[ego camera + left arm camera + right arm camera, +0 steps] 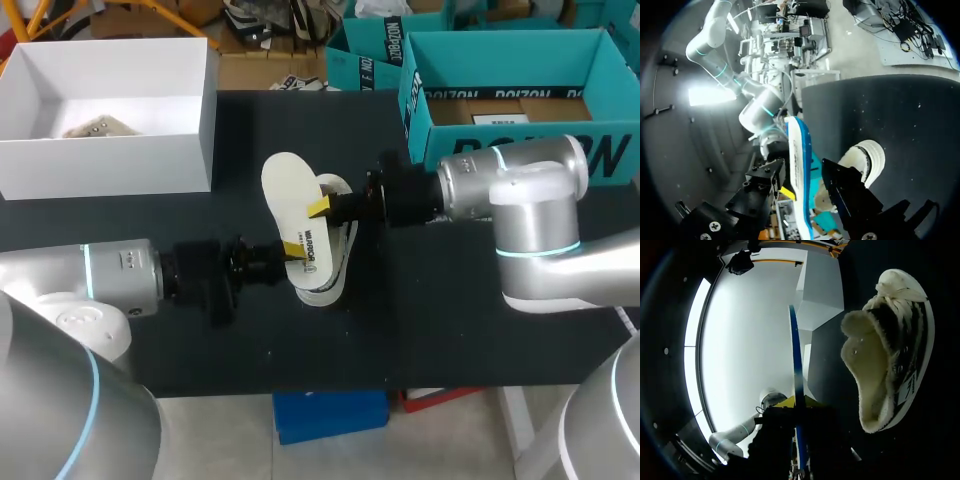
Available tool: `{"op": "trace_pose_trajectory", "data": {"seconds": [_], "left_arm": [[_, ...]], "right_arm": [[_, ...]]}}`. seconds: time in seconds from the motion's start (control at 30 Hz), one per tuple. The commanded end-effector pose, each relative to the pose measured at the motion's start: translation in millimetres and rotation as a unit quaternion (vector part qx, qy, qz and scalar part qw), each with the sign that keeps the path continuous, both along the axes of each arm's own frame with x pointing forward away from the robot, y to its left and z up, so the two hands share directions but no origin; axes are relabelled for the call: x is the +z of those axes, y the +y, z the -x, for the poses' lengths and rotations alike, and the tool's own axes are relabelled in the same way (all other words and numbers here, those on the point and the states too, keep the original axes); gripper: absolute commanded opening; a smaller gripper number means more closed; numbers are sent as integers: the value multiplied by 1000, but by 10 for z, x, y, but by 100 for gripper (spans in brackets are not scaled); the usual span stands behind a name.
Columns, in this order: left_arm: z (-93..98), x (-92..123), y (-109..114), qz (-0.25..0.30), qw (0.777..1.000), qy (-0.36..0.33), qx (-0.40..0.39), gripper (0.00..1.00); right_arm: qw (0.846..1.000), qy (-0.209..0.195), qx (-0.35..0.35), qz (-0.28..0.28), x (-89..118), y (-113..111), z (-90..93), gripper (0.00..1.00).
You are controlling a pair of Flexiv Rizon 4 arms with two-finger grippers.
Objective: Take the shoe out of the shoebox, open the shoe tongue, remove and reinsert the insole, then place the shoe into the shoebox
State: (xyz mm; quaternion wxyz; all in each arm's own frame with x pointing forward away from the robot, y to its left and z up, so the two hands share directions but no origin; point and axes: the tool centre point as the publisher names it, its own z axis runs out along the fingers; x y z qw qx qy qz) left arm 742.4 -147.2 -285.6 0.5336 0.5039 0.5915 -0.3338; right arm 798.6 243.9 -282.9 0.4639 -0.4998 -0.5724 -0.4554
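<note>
Mid-table, the white insole (290, 195) is held flat above the sneaker (338, 268), out of the shoe and caught between my two arms. My right gripper (320, 208), coming in from the right, is clenched on the insole's long edge. In its own wrist view the insole (796, 350) runs as a thin blue-edged blade straight down into the right gripper (799, 415).

My left gripper (292, 250) meets the insole from the other side, near its printed end. In the left wrist view the insole (799, 150) is between the spread fingers (840, 182), one yellow tip against it and a gap on the far side, so that gripper is released.

The sneaker (890, 350) stands upright on the black table (420, 310), fleece-lined opening showing, just beside the insole. The white shoebox (110, 165) sits at the far left corner, well apart from both.
</note>
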Motion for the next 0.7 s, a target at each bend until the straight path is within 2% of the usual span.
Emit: {"op": "trace_pose_trajectory", "data": {"seconds": [0.03, 0.17, 0.37, 0.43, 0.7], "left_arm": [[63, 172, 137, -86, 995, 46, 7, 100], [90, 242, 273, -162, 984, 78, 11, 100], [67, 328, 410, -305, 946, 104, 33, 100], [56, 344, 411, -354, 929, 103, 31, 100], [37, 555, 231, -475, 877, 78, 4, 100]], "right_arm": [[1000, 0, -1, 0, -10, 16, -1, 0], [1000, 0, -1, 0, -10, 16, -1, 0], [1000, 0, -1, 0, -10, 16, -1, 0], [1000, 0, -1, 0, -10, 16, -1, 0], [1000, 0, -1, 0, -10, 16, -1, 0]]}}
